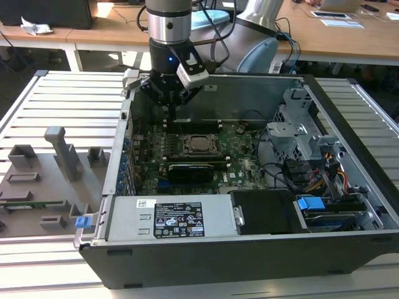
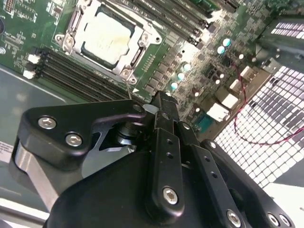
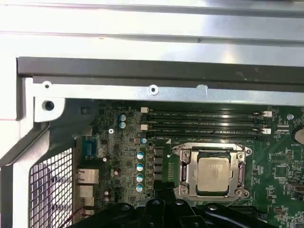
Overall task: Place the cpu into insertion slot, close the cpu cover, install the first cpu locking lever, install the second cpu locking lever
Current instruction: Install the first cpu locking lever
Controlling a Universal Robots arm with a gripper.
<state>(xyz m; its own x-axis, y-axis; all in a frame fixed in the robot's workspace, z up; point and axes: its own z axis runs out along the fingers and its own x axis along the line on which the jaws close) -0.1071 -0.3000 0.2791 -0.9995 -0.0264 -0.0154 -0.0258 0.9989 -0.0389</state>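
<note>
The cpu (image 1: 199, 144) (image 2: 105, 38) (image 3: 212, 172) lies flat in the insertion slot (image 2: 71, 23) on the green motherboard, silver top up. The cpu cover (image 2: 138, 37) (image 3: 188, 172) is down around it, and the chip shows through its window. A thin lever wire (image 2: 128, 85) sticks out by the socket corner nearest the gripper. My gripper (image 1: 171, 114) (image 2: 161, 99) (image 3: 159, 194) hangs above the board beside the socket, toward the case's back wall. Its fingers are shut on nothing and touch neither the socket nor the cover.
Black memory slots (image 3: 204, 121) run between the socket and the case wall (image 1: 249, 93). A black card (image 1: 190, 169) lies in front of the socket. The power supply (image 1: 181, 218), a drive cage (image 1: 299, 134) and cables (image 1: 324, 177) crowd the case. Grey fixtures (image 1: 43, 174) stand on the exterior view's left.
</note>
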